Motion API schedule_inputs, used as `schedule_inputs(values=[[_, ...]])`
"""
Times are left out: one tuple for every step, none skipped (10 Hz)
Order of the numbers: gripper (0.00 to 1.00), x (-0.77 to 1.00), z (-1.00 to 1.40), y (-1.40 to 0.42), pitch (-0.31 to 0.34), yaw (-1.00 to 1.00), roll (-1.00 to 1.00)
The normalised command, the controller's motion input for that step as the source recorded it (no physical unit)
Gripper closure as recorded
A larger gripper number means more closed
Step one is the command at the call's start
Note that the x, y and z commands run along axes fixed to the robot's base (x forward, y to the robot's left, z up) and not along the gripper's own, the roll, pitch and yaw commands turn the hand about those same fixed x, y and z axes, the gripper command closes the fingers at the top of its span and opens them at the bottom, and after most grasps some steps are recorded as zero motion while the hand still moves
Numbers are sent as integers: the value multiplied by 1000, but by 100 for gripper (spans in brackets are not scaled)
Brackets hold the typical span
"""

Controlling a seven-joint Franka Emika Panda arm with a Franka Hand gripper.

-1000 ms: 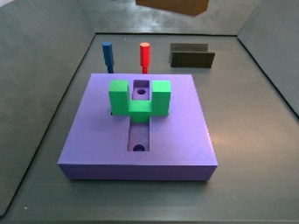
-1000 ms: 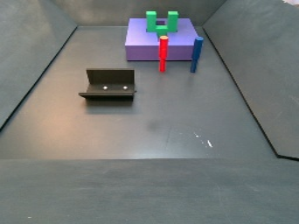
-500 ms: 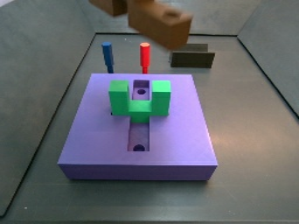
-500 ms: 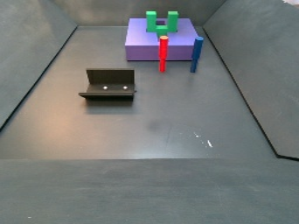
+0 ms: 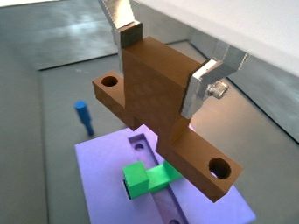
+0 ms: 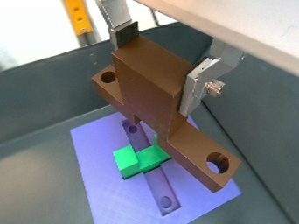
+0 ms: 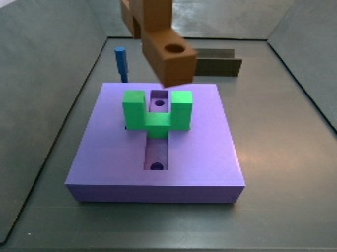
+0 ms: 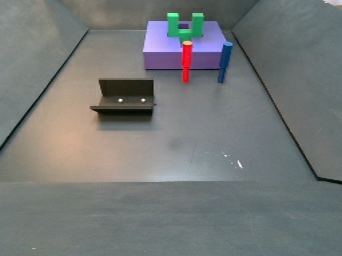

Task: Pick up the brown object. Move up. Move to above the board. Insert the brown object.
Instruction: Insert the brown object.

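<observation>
My gripper (image 5: 163,63) is shut on the brown object (image 5: 158,101), a long brown bar with a round hole near each end and a crosspiece; both wrist views show this (image 6: 152,96). The silver fingers (image 6: 198,83) clamp its sides. In a side view the brown object (image 7: 166,44) hangs upright above the far end of the lavender board (image 7: 198,148); the gripper is above that frame's edge. The board (image 6: 103,166) lies below with its lengthwise slot (image 6: 158,179). The other side view shows the board (image 8: 163,52) far off, with the bar out of frame.
A green U-shaped block (image 7: 156,110) stands on the board over the slot. A blue peg (image 7: 120,64) stands behind the board; a red peg (image 8: 186,60) stands beside it. The dark fixture (image 8: 124,97) stands on the grey floor.
The brown object has come down from the top of the side view and turned, still upright, over the board's far end, now covering the red peg. Nothing else moved.
</observation>
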Motion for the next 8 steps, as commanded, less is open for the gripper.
schedule_inputs(values=[[100, -31, -269, -63, -164, -883, -191], [100, -49, -411, -46, -149, -946, -126], [100, -17, -380, -43, -100, -943, -127], [100, 0, -354, -37, -40, -911, -141], [100, 0, -369, 0, -4, -843, -171], [100, 337, -389, 0, 66, -717, -151], [100, 366, -271, 0, 77, -320, 0], [100, 97, -231, 0, 24, 0, 0]])
